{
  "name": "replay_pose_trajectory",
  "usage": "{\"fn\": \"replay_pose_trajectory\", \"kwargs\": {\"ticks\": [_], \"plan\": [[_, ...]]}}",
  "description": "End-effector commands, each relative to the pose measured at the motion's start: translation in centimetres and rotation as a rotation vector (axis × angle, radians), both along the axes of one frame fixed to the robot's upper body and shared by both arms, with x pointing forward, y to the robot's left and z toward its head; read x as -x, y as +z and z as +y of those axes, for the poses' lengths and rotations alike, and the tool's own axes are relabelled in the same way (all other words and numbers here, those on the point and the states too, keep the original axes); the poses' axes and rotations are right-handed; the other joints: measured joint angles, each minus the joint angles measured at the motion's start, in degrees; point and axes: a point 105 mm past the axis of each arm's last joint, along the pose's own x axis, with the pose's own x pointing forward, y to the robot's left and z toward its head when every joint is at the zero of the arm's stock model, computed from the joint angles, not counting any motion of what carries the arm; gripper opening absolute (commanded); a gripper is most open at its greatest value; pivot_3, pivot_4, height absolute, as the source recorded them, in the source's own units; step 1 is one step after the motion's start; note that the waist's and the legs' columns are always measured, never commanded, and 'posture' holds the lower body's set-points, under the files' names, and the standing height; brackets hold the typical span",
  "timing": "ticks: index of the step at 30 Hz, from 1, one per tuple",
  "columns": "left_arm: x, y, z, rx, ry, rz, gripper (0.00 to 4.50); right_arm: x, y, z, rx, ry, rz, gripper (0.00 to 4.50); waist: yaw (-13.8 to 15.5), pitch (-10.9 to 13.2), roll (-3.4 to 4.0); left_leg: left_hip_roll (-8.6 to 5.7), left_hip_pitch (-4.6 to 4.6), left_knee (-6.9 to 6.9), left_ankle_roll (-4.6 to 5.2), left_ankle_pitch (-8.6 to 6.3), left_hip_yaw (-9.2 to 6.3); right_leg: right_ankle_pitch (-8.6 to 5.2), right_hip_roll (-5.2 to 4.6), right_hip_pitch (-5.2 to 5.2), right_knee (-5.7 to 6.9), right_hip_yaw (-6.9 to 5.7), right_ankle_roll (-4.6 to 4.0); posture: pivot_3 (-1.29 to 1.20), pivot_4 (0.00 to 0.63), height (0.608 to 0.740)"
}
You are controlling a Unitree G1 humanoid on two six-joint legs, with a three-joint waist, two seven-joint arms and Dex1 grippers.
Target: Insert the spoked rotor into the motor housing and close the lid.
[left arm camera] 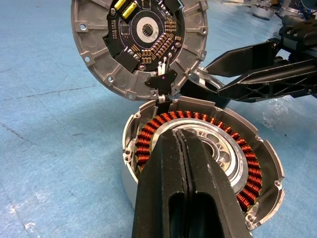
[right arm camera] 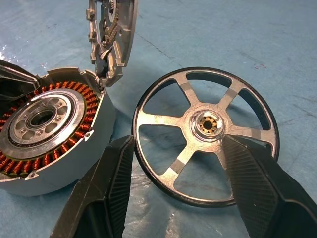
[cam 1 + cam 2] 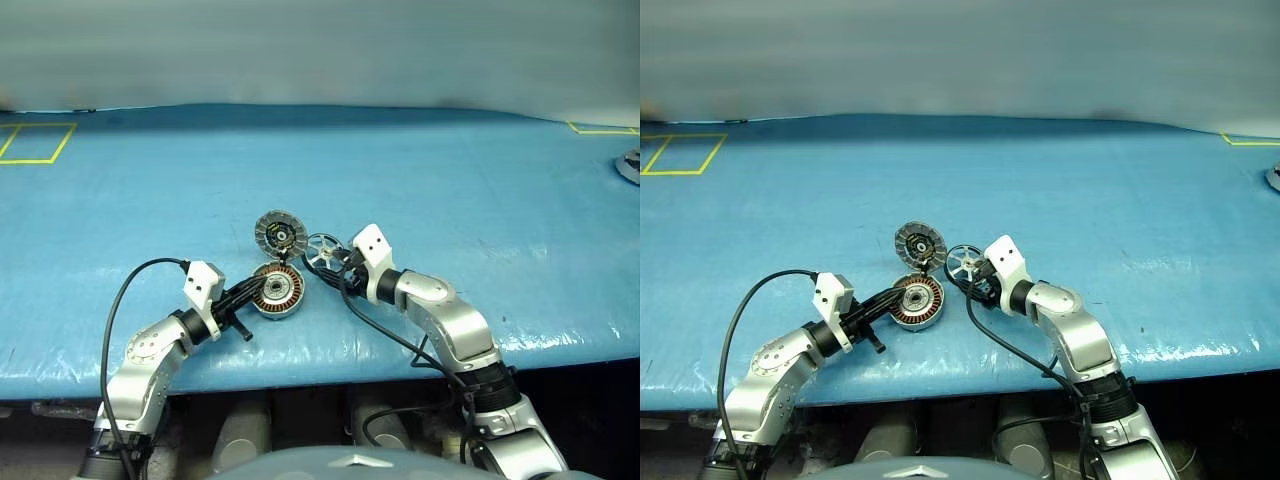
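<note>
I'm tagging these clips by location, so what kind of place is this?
Probably a robotics lab or test workbench: a wide table under a blue cover with yellow taped squares, and an opened motor housing, its lid and a spoked rotor laid out between two grippers.

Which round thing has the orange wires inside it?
The motor housing, the grey cup. The spoked rotor is an open silver wheel, and the lid standing up behind holds a dark circuit board.
</note>
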Motion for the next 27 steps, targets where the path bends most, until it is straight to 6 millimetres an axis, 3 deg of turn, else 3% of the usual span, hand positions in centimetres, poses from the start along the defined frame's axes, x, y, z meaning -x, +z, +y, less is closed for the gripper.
{"fn": "replay_pose_trajectory", "kwargs": {"ticks": [1,7,22,25,27], "plan": [[0.2,-0.3,-0.3,0.002,-0.008,0.010,0.00,-0.3,1.6,0.0,-0.063,-0.010,-0.024,2.94,0.0,0.0,0.00,0.00,0.00,0.00,0.00,0.00,0.00,0.00,0.00,0.00,0.00,0.00,0.00,0.00,0.150,0.740],[0.1,-0.3,-0.2,0.001,-0.007,0.008,0.00,-0.5,1.4,-0.1,-0.045,-0.020,-0.017,2.94,0.0,0.0,0.00,0.00,0.00,-0.01,0.00,0.00,0.00,0.00,0.00,-0.01,0.00,0.00,0.00,0.00,0.150,0.740],[0.0,-0.4,0.1,-0.010,0.009,0.008,0.00,-0.9,-1.6,-0.2,0.076,-0.014,0.037,2.94,-0.1,0.0,0.03,0.00,0.07,0.00,0.00,0.00,0.01,0.00,0.00,0.05,0.00,0.00,0.00,0.00,0.150,0.740],[0.0,-0.4,0.2,-0.014,0.012,0.009,0.00,-1.0,-1.8,-0.5,0.091,-0.020,0.039,2.36,-0.1,-0.1,0.03,0.01,0.10,0.01,0.00,0.00,0.01,0.00,0.00,0.06,0.01,0.00,0.00,0.00,0.150,0.740],[0.0,-0.4,0.2,-0.015,0.014,0.009,0.00,-1.0,-1.9,-0.5,0.096,-0.021,0.037,1.73,-0.1,-0.1,0.03,0.00,0.09,0.01,0.00,0.00,0.01,0.00,0.00,0.07,0.01,0.00,0.00,0.00,0.150,0.740]]}}
